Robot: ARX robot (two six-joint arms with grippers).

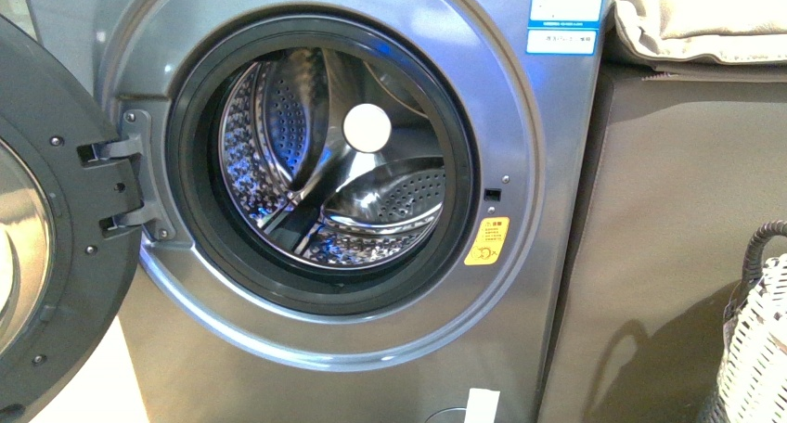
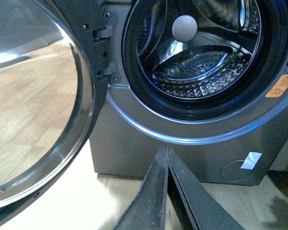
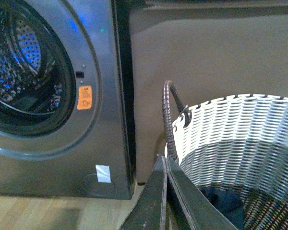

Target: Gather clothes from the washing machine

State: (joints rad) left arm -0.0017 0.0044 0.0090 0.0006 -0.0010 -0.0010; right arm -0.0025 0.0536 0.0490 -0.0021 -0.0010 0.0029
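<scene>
The grey washing machine (image 1: 524,145) fills the front view, its dark round door (image 1: 56,219) swung open to the left. Only bare perforated steel shows inside the drum (image 1: 334,173). In the right wrist view, dark navy clothes (image 3: 225,203) lie at the bottom of the woven basket (image 3: 240,134). My right gripper (image 3: 165,158) is shut and empty, held back in front of the basket. My left gripper (image 2: 166,151) is shut and empty, low in front of the washing machine (image 2: 134,153), below the porthole. Neither arm shows in the front view.
A brown covered cabinet (image 1: 668,237) stands right of the machine with a beige cushion (image 1: 696,24) on top. The basket (image 1: 756,339) sits at the far right by the cabinet. The open door (image 2: 81,96) juts out over the wooden floor (image 2: 33,110).
</scene>
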